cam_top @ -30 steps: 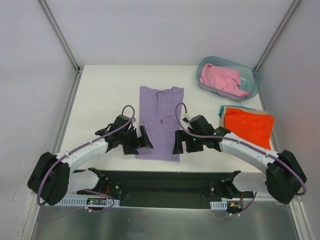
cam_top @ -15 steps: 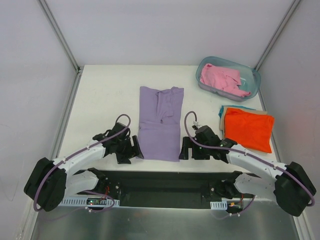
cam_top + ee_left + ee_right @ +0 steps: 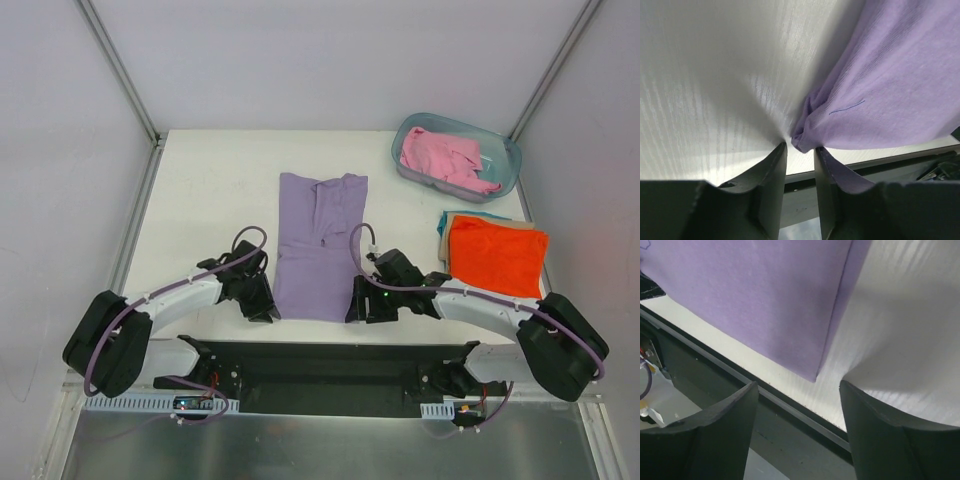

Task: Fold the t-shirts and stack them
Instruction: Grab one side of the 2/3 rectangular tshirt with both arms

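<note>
**White tabletop [image 3: 210, 190]: hem pinch on lavender shirt**

Near hem of the lavender shirt [image 3: 318, 250] lies just short of the tabletop's front edge, so there's little margin. Left gripper [image 3: 800, 146] is nearly closed, with the near-left corner bunched at its tips. It looks pinched. Right gripper [image 3: 797, 385] is wide, straddling the near-right corner and holding nothing. I'd close the right on both layers, then lift level and fold away. Bare table lies left of the shirt, orange shirt [image 3: 498, 255] to its right, pink shirt [image 3: 445, 158] in tub [image 3: 508, 150] far right.

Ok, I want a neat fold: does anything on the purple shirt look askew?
Yes. On the lavender shirt, the near left corner is bunched into a wad at the left gripper; the near right corner lies flat.
</note>
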### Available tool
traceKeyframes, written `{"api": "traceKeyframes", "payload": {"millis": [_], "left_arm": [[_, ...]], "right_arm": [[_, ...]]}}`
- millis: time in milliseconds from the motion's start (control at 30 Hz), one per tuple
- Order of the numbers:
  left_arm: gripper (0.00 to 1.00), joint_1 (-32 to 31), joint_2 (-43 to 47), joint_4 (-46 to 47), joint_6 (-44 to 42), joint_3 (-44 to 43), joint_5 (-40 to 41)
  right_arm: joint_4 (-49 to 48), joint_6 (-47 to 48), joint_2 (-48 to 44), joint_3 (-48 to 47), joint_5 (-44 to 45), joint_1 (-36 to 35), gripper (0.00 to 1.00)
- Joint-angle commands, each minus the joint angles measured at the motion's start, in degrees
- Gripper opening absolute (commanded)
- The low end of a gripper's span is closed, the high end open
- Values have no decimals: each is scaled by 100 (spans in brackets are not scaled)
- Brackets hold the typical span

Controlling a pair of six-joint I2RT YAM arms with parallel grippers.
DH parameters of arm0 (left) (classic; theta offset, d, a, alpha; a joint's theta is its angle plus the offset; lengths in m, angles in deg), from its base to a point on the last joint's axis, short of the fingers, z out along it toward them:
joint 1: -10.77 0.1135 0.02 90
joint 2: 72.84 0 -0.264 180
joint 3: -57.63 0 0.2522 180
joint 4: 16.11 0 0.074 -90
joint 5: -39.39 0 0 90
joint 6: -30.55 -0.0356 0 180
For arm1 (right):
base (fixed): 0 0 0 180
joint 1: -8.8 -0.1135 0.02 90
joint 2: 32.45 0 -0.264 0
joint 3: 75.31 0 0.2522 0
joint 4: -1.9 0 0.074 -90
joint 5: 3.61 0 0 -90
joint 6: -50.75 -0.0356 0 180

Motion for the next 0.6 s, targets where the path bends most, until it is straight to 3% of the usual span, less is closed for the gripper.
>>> {"api": "traceKeyframes", "payload": {"millis": [0, 67, 100, 467, 567], "left_arm": [[18, -18, -396, -130, -33, -37, 414], [11, -18, -546, -86, -33, -63, 405], [0, -18, -581, -77, -33, -72, 414], [0, -9, -502, 248, -235, 16, 379], [0, -9, -432, 327, -218, 95, 317]], "right_arm": [[-233, -146, 377, -112, -310, -84, 62], [-304, -199, 518, -112, -319, -102, 59], [-313, -286, 536, -94, -267, -120, 57], [-541, -542, 1107, -120, -29, -137, 37], [-524, -560, 1168, -112, -73, -137, 27]]}}
